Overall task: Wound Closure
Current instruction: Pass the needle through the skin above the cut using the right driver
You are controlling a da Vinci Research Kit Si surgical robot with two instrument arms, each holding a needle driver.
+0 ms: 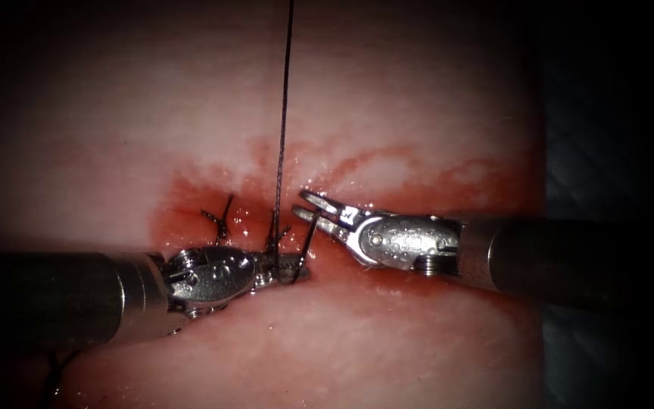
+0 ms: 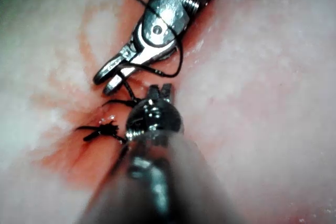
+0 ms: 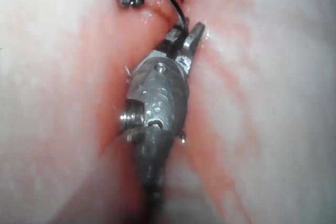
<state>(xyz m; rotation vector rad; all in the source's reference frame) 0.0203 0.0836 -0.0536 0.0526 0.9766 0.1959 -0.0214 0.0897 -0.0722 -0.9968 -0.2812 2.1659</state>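
Note:
My left tool [image 1: 297,269] comes in from the left and lies low over the cut [image 1: 191,216], its jaws slightly apart with nothing between them. The curved needle stands clear of those jaws, out of the tissue [image 1: 418,113]. Its upper end reaches the open jaws of my right tool [image 1: 308,206], which holds nothing. The thread [image 1: 283,113] rises straight up from beside the left jaws and out of the picture. In the left wrist view the needle [image 2: 180,59] arcs between the left tool's tip [image 2: 157,93] and the open right tool [image 2: 107,77]. In the right wrist view the needle [image 3: 173,3] passes between the open right jaws [image 3: 184,31].
A tied stitch with short cut ends [image 1: 219,221] sits on the cut left of the needle, and the same stitch [image 2: 102,129] appears in the left wrist view. Red fluid [image 1: 418,170] stains the tissue around the cut. The tissue's right edge [image 1: 543,227] meets dark background.

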